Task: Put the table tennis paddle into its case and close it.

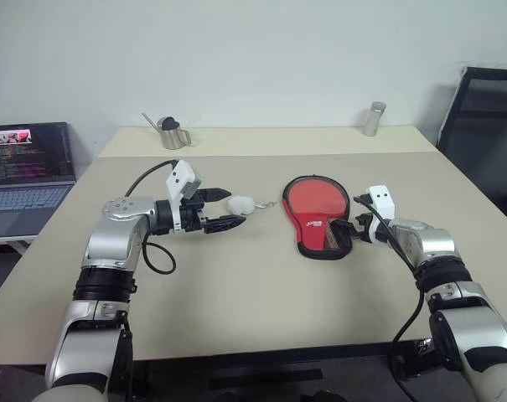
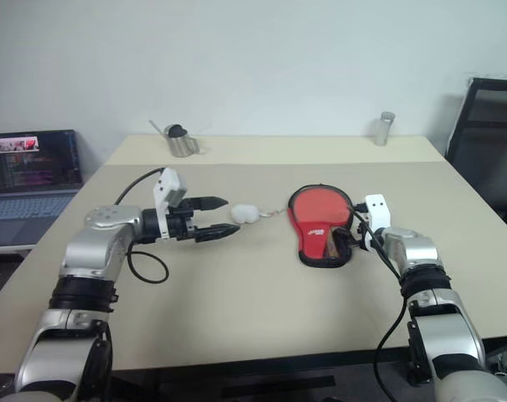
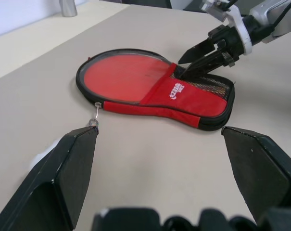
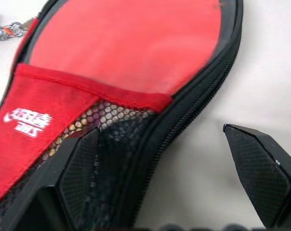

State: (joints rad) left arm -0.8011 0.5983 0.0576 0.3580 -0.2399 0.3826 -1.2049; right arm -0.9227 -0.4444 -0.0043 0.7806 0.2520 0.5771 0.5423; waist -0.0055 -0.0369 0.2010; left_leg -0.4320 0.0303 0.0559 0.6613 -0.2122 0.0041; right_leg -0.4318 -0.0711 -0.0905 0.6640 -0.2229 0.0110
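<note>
The case (image 1: 314, 237) lies flat in the middle of the table, its black zip rim zipped shut and its red logo flap (image 3: 183, 98) covering only the narrow end. The table tennis paddle (image 1: 316, 198) lies inside it with its round red face (image 3: 121, 74) showing through the clear top; its handle is hidden under the flap and mesh. A short chain leads from the case to the white pompom (image 1: 240, 203). My left gripper (image 1: 230, 208) is open just beside the pompom, pointing at the case. My right gripper (image 4: 159, 130) is open at the case's narrow end, one finger over the mesh and the other over bare table.
A metal watering can (image 1: 173, 131) and a metal cylinder (image 1: 373, 119) stand on the far table. An open laptop (image 1: 27, 176) sits on a side desk at the left. A black chair (image 1: 488, 126) stands at the right.
</note>
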